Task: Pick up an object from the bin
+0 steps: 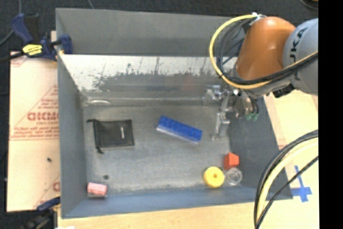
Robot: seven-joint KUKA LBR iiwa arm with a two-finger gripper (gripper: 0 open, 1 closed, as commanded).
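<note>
Dark floor is seen round the grey bin (71, 126). Near the bin's right wall the gripper (221, 125) is seen, just right of a blue block (179, 130) that lies tilted at mid-bin. Whether the gripper is open or closed cannot be told. Nearer the front, a red cube (231, 160), yellow disc (214, 177) and clear cup (234, 176) are grouped; a black pouch (113, 133) and pink eraser (97, 189) lie at the left.
</note>
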